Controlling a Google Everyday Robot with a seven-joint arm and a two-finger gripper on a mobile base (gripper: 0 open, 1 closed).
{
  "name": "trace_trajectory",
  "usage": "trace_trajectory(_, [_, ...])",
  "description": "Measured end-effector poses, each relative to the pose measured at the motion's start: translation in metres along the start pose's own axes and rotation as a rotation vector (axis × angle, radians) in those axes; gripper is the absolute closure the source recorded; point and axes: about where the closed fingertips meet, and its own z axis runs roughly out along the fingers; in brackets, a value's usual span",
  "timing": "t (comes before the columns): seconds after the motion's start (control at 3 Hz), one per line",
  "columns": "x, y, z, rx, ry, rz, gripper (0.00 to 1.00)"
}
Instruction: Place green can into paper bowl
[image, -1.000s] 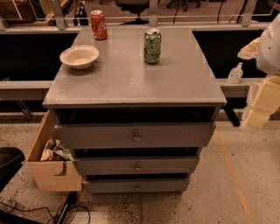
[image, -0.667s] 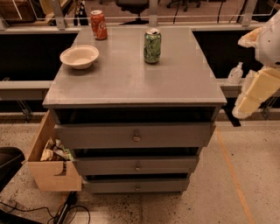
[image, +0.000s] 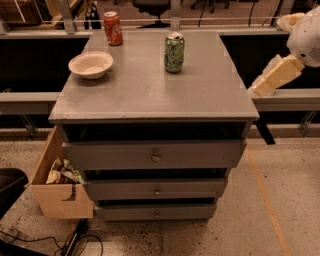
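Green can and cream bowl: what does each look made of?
The mottled green-and-white drink can looks like thin aluminium: silver top rim, glossy printed body. The shallow cream-white round bowl looks like matte paper or pulp, with no shine; it could be foam. The cream gripper hangs right of the grey drawer cabinet, touching neither.

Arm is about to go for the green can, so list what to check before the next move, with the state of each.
1. Green can upright on the cabinet top, nothing touching it: ok.
2. Paper bowl mouth up, nothing in it: ok.
3. Red can stands behind the bowl, apart from it and off the line from can to bowl: ok.
4. Hand at the can: not ok; it hangs beyond the cabinet's right edge, well apart from the can.
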Motion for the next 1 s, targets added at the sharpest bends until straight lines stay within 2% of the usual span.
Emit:
trace_trajectory(0.33, [-0.015,-0.048,0.029,0.093,-0.204,0.087,0.0])
trace_trajectory(0.67, [-0.025,-0.082,0.065,0.079,-0.377,0.207,0.0])
trace_trajectory(1.0, [-0.024,-0.096,0.106,0.009,-0.503,0.339,0.0])
